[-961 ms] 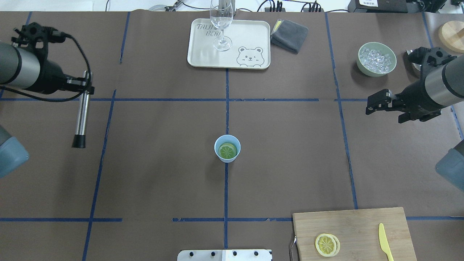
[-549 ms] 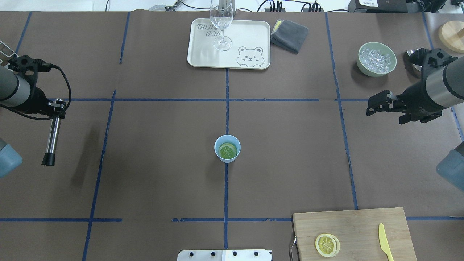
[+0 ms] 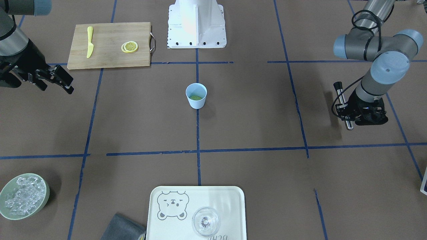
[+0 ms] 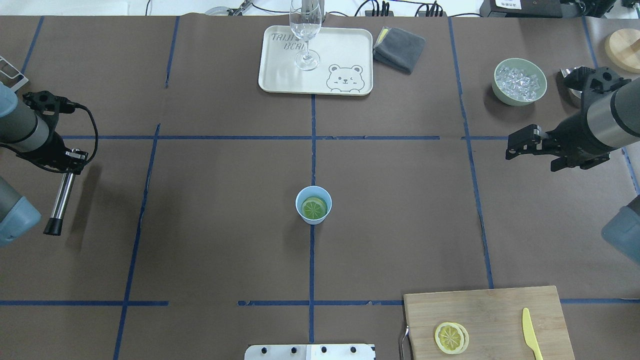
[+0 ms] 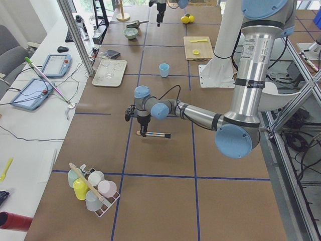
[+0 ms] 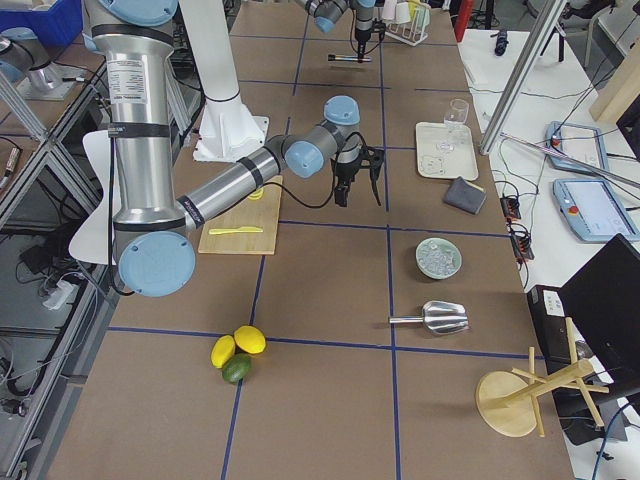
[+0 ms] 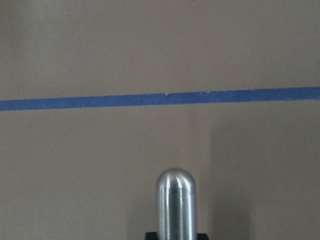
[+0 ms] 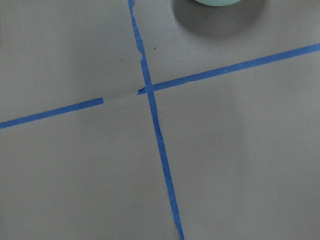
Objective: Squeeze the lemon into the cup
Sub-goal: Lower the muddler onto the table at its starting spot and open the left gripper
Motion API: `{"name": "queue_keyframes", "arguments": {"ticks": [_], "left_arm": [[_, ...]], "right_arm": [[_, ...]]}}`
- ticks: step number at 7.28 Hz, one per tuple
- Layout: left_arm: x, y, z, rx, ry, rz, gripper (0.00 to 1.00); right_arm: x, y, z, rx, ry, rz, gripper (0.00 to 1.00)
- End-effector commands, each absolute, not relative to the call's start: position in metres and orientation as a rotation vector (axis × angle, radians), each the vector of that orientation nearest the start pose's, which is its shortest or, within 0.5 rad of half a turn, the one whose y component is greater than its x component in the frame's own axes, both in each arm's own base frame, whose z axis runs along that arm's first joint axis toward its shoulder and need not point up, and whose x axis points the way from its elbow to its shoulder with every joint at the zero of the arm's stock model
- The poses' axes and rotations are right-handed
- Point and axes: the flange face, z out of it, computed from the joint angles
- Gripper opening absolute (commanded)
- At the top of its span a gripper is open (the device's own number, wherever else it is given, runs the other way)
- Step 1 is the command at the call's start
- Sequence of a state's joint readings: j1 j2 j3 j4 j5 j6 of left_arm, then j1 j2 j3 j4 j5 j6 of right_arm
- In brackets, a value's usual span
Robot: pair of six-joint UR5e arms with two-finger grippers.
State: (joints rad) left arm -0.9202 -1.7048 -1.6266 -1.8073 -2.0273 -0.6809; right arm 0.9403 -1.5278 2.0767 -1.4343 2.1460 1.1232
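**Lemon slice down in the cup, both pincers well off to the sides**

Light-blue cup (image 4: 313,205) upright at the middle of the worktop (image 4: 225,240), right on a blue tape line. Lemon slice (image 4: 315,208) inside the cup, low near the bottom, cut face up with radial segments showing, greenish in tint. Cannot tell whether any liquid lies around it.

Left pincer (image 4: 74,160) well to the cup's left, raised off the worktop and pinching a metal muddler (image 4: 62,200) near its rounded steel end. Rod roughly level, black tip pointing toward the robot's side. From the left wrist camera, only that rounded end in sight, over brown paper and one tape line.

Right pincer (image 4: 512,146) well to the cup's right and a little beyond it, also raised, fingers spread apart.

Beyond the cup, on the side away from the robot: a cream tray (image 4: 350,47) with a bear print and a wine glass (image 4: 305,30) standing on it. Folded grey cloth (image 4: 400,47) just beside the tray.

Farther right of the cup: a pale green bowl (image 4: 495,82) of ice cubes.

Nearer the robot than the cup, to its right: a wooden cutting board (image 4: 490,310) carrying overlapped lemon rounds (image 4: 451,337) and a yellow knife (image 4: 531,332), the two apart.
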Motion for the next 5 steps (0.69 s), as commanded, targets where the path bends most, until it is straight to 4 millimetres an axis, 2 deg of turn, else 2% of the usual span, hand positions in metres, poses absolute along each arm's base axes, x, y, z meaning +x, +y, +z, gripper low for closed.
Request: {"name": "queue_keyframes", "arguments": {"ticks": [1, 5], "left_arm": [[0.2761, -0.5088, 0.5566, 0.048, 0.607, 0.088, 0.0], [0.2759, -0.507, 0.5598, 0.017, 0.613, 0.069, 0.0]], "right_arm": [[-0.2208, -0.4367, 0.3839, 0.001, -0.867, 0.266, 1.0], [-0.2204, -0.4362, 0.3825, 0.001, -0.869, 0.27, 1.0]]}}
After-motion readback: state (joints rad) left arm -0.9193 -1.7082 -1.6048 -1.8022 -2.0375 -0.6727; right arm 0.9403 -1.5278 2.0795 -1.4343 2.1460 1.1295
